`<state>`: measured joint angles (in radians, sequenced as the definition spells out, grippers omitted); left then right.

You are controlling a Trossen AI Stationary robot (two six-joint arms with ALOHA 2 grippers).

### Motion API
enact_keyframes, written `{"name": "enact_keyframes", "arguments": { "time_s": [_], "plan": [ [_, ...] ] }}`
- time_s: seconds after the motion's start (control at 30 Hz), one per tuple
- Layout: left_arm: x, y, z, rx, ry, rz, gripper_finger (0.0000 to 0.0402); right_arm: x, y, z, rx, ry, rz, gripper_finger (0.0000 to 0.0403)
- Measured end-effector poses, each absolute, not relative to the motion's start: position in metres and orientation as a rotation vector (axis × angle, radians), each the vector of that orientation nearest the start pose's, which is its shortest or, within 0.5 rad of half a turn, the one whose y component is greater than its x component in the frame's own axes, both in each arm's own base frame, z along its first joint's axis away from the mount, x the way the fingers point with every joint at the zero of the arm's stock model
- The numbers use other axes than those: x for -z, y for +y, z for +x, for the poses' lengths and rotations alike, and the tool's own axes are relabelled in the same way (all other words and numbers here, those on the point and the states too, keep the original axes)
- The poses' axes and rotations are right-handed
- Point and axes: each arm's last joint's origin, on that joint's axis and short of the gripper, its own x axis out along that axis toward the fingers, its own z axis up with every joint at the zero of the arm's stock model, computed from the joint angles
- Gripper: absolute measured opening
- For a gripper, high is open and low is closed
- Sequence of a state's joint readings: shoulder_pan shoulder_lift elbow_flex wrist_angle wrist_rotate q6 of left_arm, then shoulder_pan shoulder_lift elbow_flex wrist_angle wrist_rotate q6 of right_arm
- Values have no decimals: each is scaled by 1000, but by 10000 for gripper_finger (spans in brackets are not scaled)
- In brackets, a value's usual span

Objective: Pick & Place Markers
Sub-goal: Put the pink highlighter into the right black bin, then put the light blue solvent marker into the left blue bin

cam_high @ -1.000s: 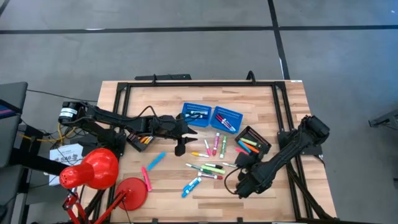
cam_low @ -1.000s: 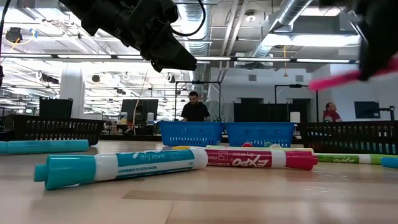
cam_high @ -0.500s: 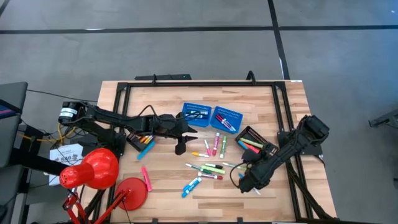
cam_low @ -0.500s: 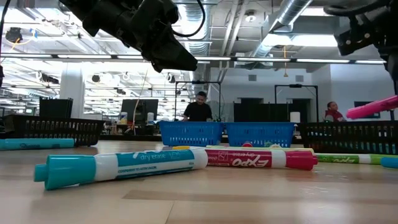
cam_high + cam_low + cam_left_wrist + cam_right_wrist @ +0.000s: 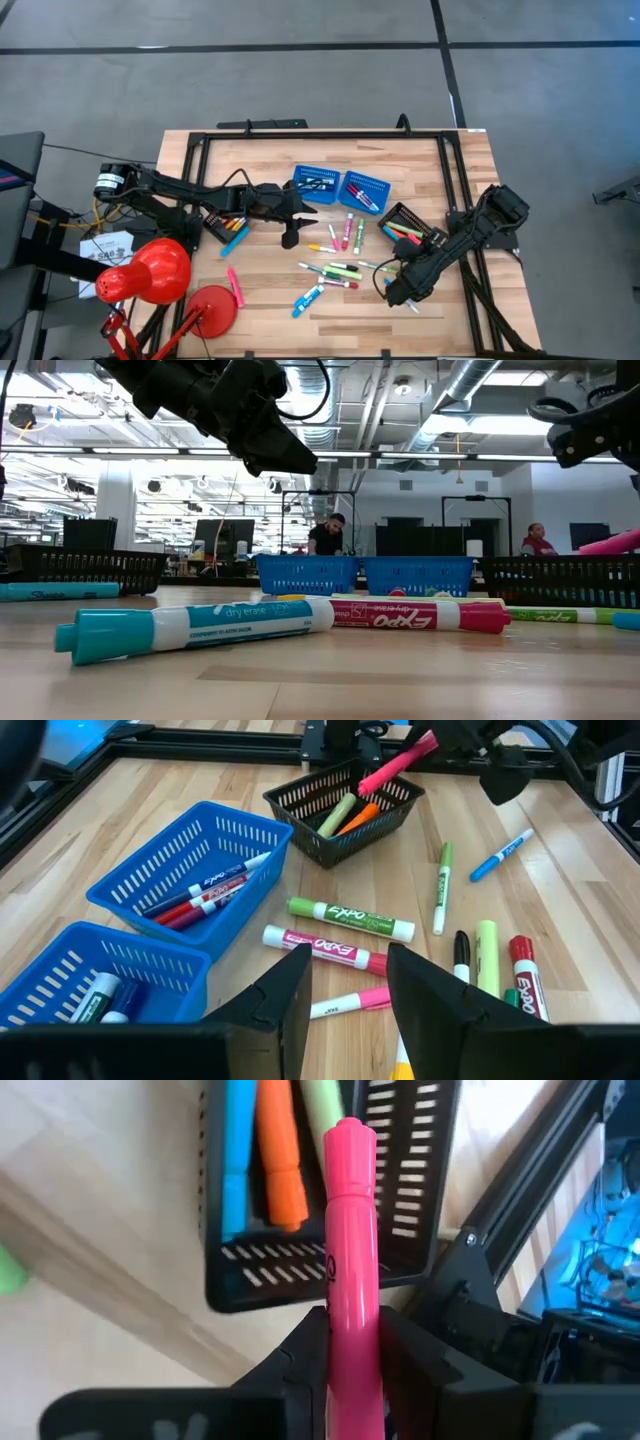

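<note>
Several loose markers (image 5: pixel 335 270) lie flat on the wood between my arms. More fill two blue baskets (image 5: pixel 340 187) and a black tray (image 5: pixel 408 225) on the right. My right gripper (image 5: pixel 420 250) hovers at that tray's near-right corner, shut on a pink marker (image 5: pixel 350 1210). The same pink marker (image 5: pixel 395 765) shows slanting above the tray in the left wrist view. My left gripper (image 5: pixel 345 1010) hangs open above the table, left of the blue baskets and clear of every marker. A second black tray (image 5: pixel 222 228) with markers sits under the left arm. My right gripper pinches the pink marker by its rear barrel (image 5: pixel 352 1305) between the two fingers (image 5: pixel 305 1345). The marker runs along the fingers and sticks out far past their tips. It is lifted clear and slants over the black tray's rim (image 5: pixel 300 1275).
A red lamp (image 5: pixel 150 272) and its round base (image 5: pixel 212 305) stand at the table's near-left corner. A dark metal frame (image 5: pixel 320 135) runs along the table's far and side edges. Bare wood lies near the front edge. People show in the room beyond the table (image 5: pixel 325 538).
My right gripper has carried the pink marker a little to the right and down, beside the right black tray, still shut on it. A blue marker on the table's left has shifted closer to the left black tray.
</note>
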<state>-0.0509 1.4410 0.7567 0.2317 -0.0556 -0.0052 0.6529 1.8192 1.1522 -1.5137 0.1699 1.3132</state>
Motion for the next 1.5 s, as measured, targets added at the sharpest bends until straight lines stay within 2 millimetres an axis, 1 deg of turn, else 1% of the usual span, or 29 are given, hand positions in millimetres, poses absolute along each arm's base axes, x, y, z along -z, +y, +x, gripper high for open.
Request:
{"name": "enact_keyframes", "arguments": {
  "time_s": [0.13,0.27,0.43,0.5,0.57,0.6,0.67,0.77,0.87,0.97,1.07,1.3,1.5],
  "plan": [
    [-215,-14,300,-6,450,19,127,-182,150,209,900,1667,-49,64],
    [-216,-14,301,-6,439,18,127,-201,140,206,895,1614,-36,64],
    [-216,-14,301,-6,434,18,127,-232,123,195,864,1449,-14,64],
    [-216,-14,301,-6,432,18,127,-240,115,190,866,1361,11,64],
    [-216,-14,301,-6,431,18,127,-244,107,184,884,1277,44,64],
    [-216,-14,301,-6,431,18,127,-244,103,182,889,1243,69,64],
    [-216,-14,301,-6,431,18,127,-237,97,177,886,1195,137,64],
    [-216,-14,301,-6,431,18,127,-218,92,173,839,1160,200,64],
    [-216,-13,301,-7,431,18,127,-197,87,172,801,1151,214,64],
    [-216,-13,301,-7,430,18,127,-183,81,173,808,1146,244,70],
    [-216,-13,301,-7,430,18,127,-181,75,176,809,1190,280,88],
    [-217,-14,301,-6,429,18,127,-181,64,181,814,1209,258,150],
    [-217,-14,301,-6,429,18,127,-180,58,186,832,1186,303,180]
  ]
}}
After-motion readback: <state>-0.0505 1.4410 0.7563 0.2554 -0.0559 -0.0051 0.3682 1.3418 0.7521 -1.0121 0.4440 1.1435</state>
